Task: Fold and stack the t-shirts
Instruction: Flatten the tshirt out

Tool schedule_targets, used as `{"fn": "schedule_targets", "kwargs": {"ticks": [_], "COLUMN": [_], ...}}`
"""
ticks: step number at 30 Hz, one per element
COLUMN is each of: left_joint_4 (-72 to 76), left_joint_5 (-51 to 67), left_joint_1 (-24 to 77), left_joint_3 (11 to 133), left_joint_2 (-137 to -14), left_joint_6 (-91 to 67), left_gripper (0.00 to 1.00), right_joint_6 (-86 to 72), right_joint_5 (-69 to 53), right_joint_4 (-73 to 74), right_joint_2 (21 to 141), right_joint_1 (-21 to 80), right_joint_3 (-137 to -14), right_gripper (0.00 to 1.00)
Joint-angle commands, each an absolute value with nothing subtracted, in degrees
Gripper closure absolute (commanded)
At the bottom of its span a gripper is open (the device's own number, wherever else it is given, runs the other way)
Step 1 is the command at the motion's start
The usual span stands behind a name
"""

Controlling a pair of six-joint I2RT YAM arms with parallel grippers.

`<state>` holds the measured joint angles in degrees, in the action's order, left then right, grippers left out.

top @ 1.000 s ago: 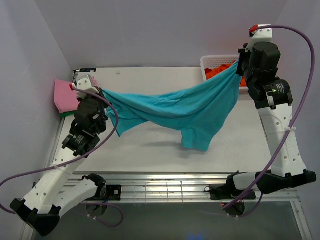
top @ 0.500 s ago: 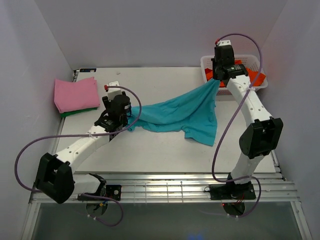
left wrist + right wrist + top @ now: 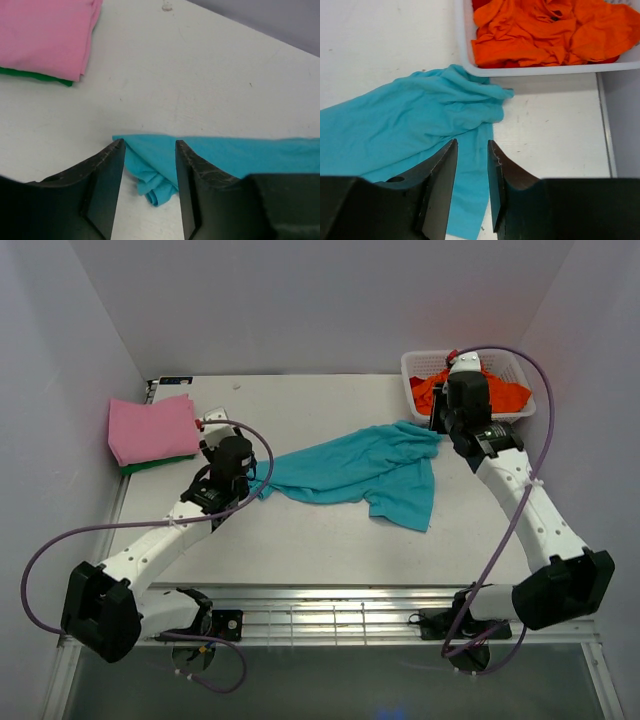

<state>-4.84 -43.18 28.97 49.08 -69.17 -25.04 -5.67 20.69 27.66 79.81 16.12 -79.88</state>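
A teal t-shirt [image 3: 350,470] lies spread and rumpled across the middle of the table. My left gripper [image 3: 250,483] hovers over its left end, jaws open, with a bunched corner of the teal t-shirt [image 3: 155,187] on the table below the gap. My right gripper [image 3: 438,428] stands open high above the shirt's right end, and teal cloth [image 3: 410,125] shows under and beyond its fingers [image 3: 445,175]. Neither gripper holds anything. A folded pink t-shirt [image 3: 150,427] rests on a folded green one [image 3: 150,464] at the far left.
A white basket [image 3: 412,368] at the back right holds crumpled orange t-shirts [image 3: 500,395]; its rim [image 3: 462,55] is close to the teal shirt's right end. The pink stack [image 3: 45,35] lies left of my left gripper. Side walls close in the table.
Both grippers opened and let go of the teal t-shirt. It was stretched in the air between them and now lies on the table. Both arms came down and inward.
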Motion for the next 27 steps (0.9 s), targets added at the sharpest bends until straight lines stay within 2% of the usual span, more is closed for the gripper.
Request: {"fn": "schedule_targets", "kwargs": {"ticks": [1,5,11,27], "left_joint_4": [-10.80,-11.34,-6.16,6.49], "left_joint_5": [-36.83,-34.28,-33.83,-36.48], "left_joint_1": [30.75,31.29,31.38,31.38], "left_joint_3": [43.18,38.94,36.91,34.37], "left_joint_2": [-69.51,-74.87,-80.59,-80.24], "left_joint_6": [-32.68,-36.38,-35.42,-30.85], "left_gripper": [0.46,0.46,0.46,0.45], "right_joint_6": [-9.31,-11.25,-12.83,-12.57], "right_joint_5": [18.19,19.68,19.60,19.43], "right_joint_4": [23.38,22.68,21.71,20.83], "right_joint_2": [75.07,72.95,72.42,71.02], "right_joint_1": [20.12,24.77,26.37,26.81], "right_joint_3": [-72.89,-66.54,-61.88,-56.78], "right_gripper": [0.64,0.64,0.64,0.64]}}
